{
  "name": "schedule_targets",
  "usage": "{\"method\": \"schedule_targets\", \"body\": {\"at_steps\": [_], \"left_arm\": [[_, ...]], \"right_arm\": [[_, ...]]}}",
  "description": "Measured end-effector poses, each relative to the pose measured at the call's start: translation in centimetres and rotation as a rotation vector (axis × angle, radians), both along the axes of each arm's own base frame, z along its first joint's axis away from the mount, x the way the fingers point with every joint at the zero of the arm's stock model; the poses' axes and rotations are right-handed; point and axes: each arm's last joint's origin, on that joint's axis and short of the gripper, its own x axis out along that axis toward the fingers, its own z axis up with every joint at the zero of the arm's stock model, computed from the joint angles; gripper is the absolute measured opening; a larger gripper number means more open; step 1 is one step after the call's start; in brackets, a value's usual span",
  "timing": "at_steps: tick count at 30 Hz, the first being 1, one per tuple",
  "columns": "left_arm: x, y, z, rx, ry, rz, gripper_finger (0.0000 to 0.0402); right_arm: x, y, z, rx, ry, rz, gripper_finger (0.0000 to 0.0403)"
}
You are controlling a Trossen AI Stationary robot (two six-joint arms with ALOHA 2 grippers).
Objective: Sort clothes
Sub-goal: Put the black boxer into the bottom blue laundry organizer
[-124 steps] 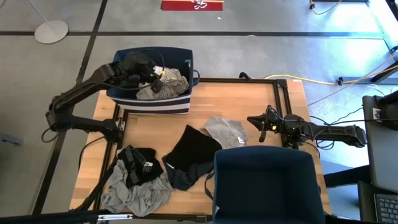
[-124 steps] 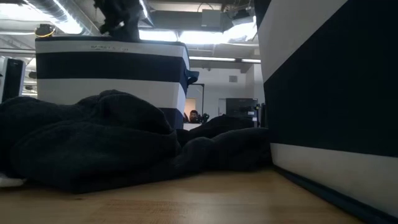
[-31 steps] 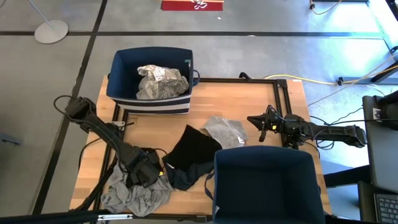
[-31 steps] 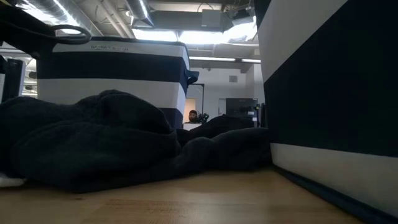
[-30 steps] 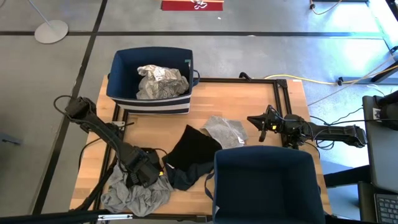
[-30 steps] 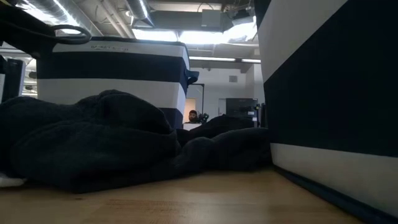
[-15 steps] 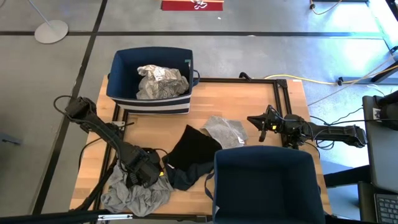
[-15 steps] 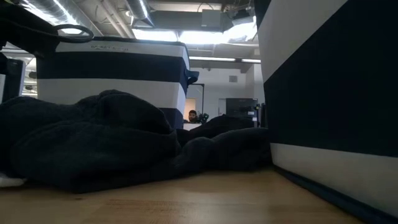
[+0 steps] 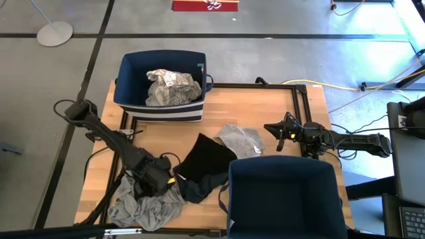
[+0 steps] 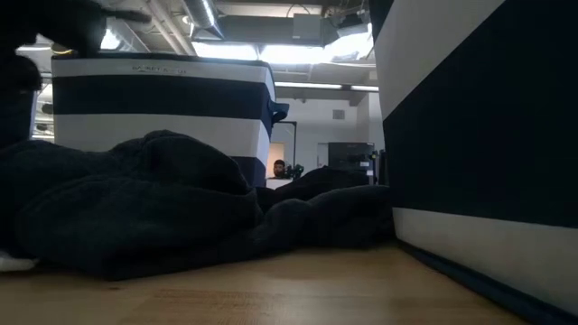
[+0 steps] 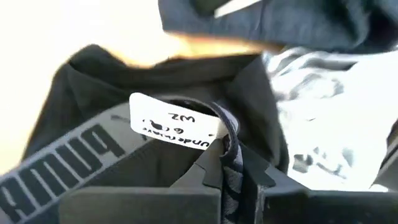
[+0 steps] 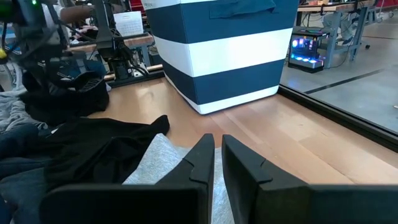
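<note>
A black garment [image 9: 147,174] with a white tag [image 11: 177,122] and a lettered waistband [image 11: 62,163] lies at the table's near left, partly on a grey garment [image 9: 145,207]. My left gripper [image 9: 158,176] stands over it, shut on its cloth. Another black garment [image 9: 209,158] lies mid-table, over a dark navy one [image 9: 198,190]. Beyond it lies a light grey garment [image 9: 239,139]. My right gripper [image 9: 277,135] waits shut at the right, its fingers [image 12: 200,163] over bare wood just beside that light grey cloth [image 12: 163,163]. My left gripper pinches a raised fold of the black garment [image 11: 231,163] between its two fingers, right beside the white tag. The fingers come from above, pointing down. The rest of the garment lies on the table and on the grey garment, slack.
A navy-and-white striped bin [image 9: 163,106] stands at the far left with a pale crumpled garment [image 9: 172,87] inside. A second navy bin [image 9: 285,199] fills the near right. Bare wood lies between the far bin and my right gripper. A person [image 10: 279,168] sits far behind.
My left arm has shifted: its elbow has swung slightly toward the table's left edge and the gripper has moved a long way toward the near edge, from over the far bin down to the black garment, whose cloth bunches up under it. The right arm has kept still.
</note>
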Motion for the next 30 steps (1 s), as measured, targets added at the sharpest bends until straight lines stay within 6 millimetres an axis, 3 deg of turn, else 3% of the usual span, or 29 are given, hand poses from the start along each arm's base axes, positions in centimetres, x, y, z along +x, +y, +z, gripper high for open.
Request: {"method": "schedule_targets", "body": {"at_steps": [13, 30], "left_arm": [[-1.5, 3.1, 4.8, 0.1, -0.332, 0.024, 0.0003], [-2.9, 5.2, 11.7, 0.359, -0.948, -0.038, 0.0004]], "right_arm": [[0.0, 0.0, 0.0, 0.0, 0.0, 0.0, 0.0035], [0.0, 0.0, 0.0, 0.0, 0.001, 0.0, 0.0035]]}}
